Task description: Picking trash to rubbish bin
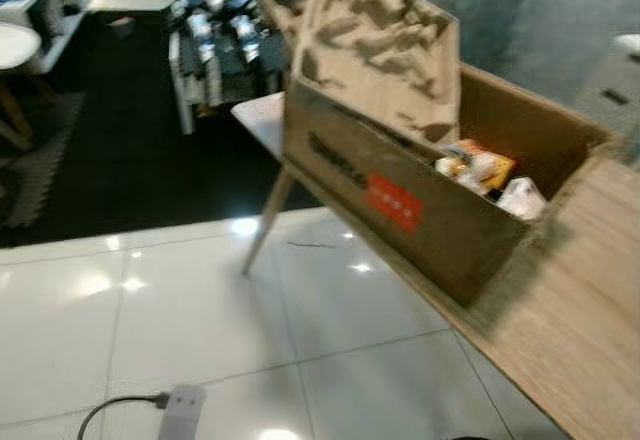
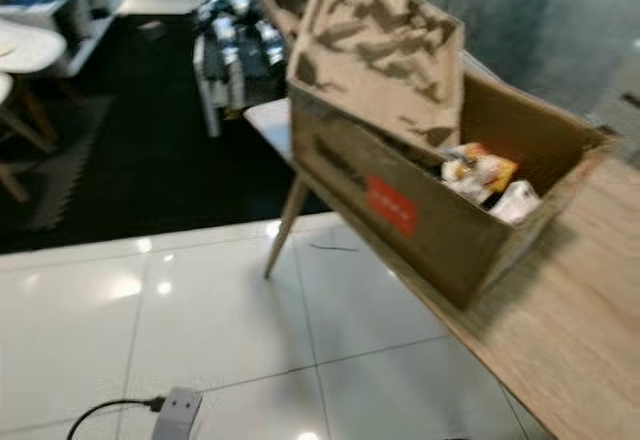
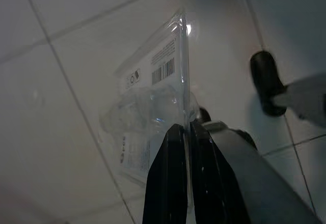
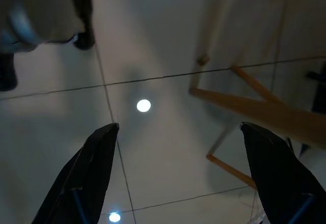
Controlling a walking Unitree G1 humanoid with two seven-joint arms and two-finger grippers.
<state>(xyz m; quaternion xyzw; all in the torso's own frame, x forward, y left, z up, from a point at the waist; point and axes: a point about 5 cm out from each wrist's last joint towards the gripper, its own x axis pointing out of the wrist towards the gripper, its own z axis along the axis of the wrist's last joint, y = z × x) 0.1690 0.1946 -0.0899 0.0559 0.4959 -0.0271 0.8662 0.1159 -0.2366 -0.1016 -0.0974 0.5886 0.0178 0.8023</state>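
- The left gripper point(image 3: 182, 132) has its two black fingers pressed nearly together, pinching the edge of one clear plastic blister pack point(image 3: 147, 107).
- The pack hangs out past the fingertips above the white tiled floor point(image 3: 61, 132). It is see-through, with a moulded bubble in the middle, a barcode and small black print near one corner.
- Beside that gripper in the left wrist view stands a dark rounded object point(image 3: 266, 81) on the tiles; what it is cannot be told.
- The right gripper point(image 4: 181, 132) is spread wide and grips nothing. Its two fingers frame glossy tiles and the pale wooden legs point(image 4: 254, 107) of a piece of furniture.
- Seen from the head, one open cardboard box point(image 1: 420, 180) with a red label on its side sits on a wooden table point(image 1: 590, 300), near the table's edge.
- One moulded packing tray stands upright in the box, mottled with shadow. Inside lie several pieces of trash point(image 1: 485, 175): a yellow-orange wrapper and some white crumpled pieces. The blur prevents an exact count.
- Above the floor near the bottom of the view is a part of the robot's own arm with a black cable.
- Farther back, on dark flooring, is a white stand point(image 1: 215, 50) loaded with blurred grey items.
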